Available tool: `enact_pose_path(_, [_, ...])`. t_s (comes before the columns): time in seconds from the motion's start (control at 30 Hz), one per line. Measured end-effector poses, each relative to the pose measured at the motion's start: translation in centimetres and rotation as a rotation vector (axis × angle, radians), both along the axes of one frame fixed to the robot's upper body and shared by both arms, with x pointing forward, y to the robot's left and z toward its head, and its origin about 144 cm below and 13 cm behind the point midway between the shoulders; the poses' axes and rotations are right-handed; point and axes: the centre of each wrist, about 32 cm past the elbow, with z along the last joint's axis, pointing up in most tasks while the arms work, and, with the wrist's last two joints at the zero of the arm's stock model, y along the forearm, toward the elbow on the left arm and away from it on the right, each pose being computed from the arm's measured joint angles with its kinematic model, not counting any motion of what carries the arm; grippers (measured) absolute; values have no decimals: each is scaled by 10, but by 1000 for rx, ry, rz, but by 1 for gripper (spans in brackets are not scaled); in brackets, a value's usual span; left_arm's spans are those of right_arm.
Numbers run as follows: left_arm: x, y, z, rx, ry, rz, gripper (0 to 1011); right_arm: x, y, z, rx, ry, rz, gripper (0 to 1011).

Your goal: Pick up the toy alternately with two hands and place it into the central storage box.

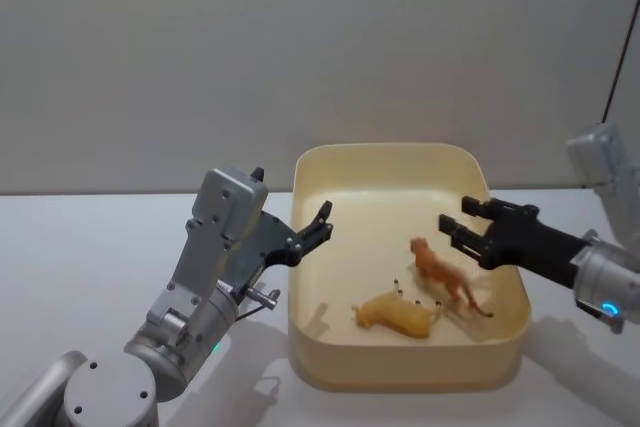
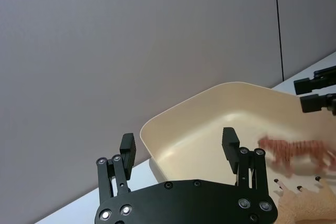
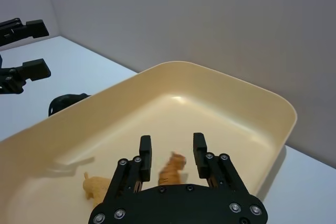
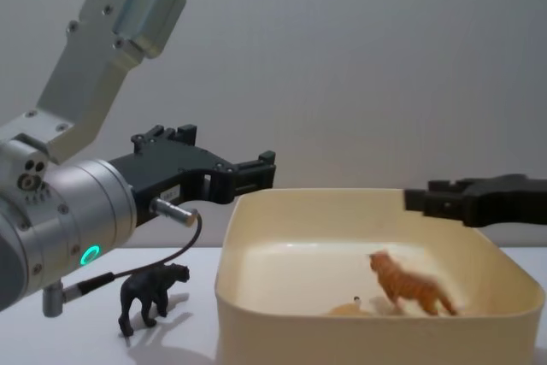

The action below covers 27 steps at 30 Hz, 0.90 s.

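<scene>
Head view, right gripper [image 1: 455,223]: held open and empty over the box's right edge, where a release into the box is judged its purpose.
Left gripper [image 1: 322,224]: fingers spread, nothing held, poised above the box's left edge, presumably for the next pick.
Tiger [image 1: 445,277]: inside the box [image 1: 380,152], near its right wall; blurred, so its pose is uncertain.
Yellow toy [image 1: 400,315]: laid by the front wall, mostly hidden behind it in the chest view.
Black toy [image 4: 152,292]: stood on the table [image 1: 80,247] left of the box, not yet collected.
</scene>
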Motion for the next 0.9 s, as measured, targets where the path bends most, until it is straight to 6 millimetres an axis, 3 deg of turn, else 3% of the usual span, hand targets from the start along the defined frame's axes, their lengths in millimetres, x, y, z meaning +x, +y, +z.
enact_pose_path(0.2, [0,0,0,0,0,0,1001,9,10,1,-2,17,22,599])
enact_pose_path(0.33, [0,0,0,0,0,0,1002,10,11,2,-1,19,25,766])
enact_pose_path(0.57, [0,0,0,0,0,0,1002,6,2,6,15,-6,-9,955])
enact_pose_path(0.67, [0,0,0,0,0,0,1002,1,-6,8,24,-23,-39,1001])
enact_pose_path(0.9, [0,0,0,0,0,0,1001,-13,-29,12,48,-62,-116,1001])
